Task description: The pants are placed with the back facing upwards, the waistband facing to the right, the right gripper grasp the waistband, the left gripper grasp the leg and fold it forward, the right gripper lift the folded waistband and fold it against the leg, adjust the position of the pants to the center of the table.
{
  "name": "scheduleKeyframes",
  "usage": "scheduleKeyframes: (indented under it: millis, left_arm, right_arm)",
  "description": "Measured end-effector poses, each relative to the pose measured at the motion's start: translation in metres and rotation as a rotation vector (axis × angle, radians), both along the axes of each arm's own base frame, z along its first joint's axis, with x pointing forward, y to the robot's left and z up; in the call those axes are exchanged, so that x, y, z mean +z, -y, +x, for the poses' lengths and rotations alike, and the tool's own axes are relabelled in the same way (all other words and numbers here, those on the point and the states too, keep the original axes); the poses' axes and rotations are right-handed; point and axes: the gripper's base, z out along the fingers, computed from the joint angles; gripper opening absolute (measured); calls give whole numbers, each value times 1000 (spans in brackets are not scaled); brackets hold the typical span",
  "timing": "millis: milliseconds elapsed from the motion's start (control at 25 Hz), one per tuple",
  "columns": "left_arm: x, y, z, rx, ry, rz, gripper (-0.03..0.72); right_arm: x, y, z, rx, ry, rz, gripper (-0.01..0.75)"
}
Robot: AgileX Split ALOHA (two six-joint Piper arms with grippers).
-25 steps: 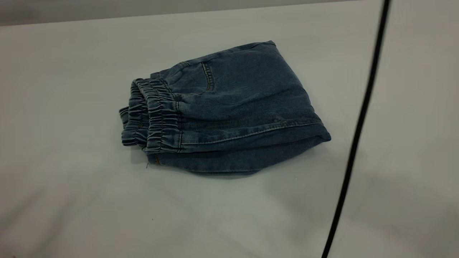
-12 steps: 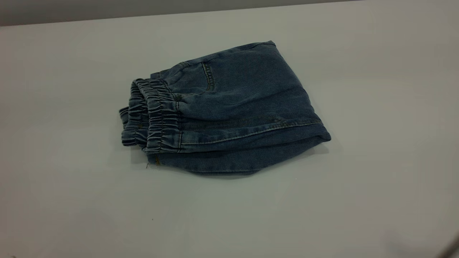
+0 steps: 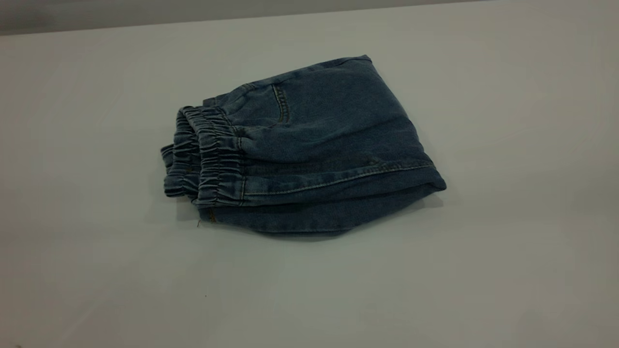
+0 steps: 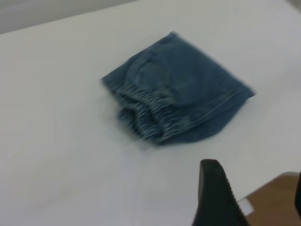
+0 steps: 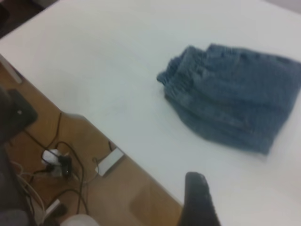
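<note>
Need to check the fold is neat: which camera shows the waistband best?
The exterior view: the waistband lies doubled at the folded pants' left end, its gathers crisp and nothing covering it. The left wrist view shows it blurred and farther off; the right wrist view shows it soft, at the bundle's left end.

pants (image 4: pixel 181 89) folded on table (image 4: pixel 56 141) | waistband (image 4: pixel 146 110) bunched | end effector finger (image 4: pixel 214 195) apart

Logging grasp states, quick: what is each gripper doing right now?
Left gripper: open, holding nothing, away from the pants.
Right gripper: open; only one finger shows, clear of the pants.
</note>
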Motion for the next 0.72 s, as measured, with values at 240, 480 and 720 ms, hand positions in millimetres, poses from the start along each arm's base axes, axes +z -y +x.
scheduleKeyframes:
  millis: [240,480,720]
  left_arm:
    - [-36,-5,-1,31,-32,41,372]
    - [-63,-2,4,31,-90,77,372]
    - [-73,4,15,42,-48,36,372]
  right_arm:
    - [-61,3,6,-62,-58,-80,413]
    - [-94,4,11,-84,-112,-172,413]
    - [-93,4,12,-86,-106,-167,413]
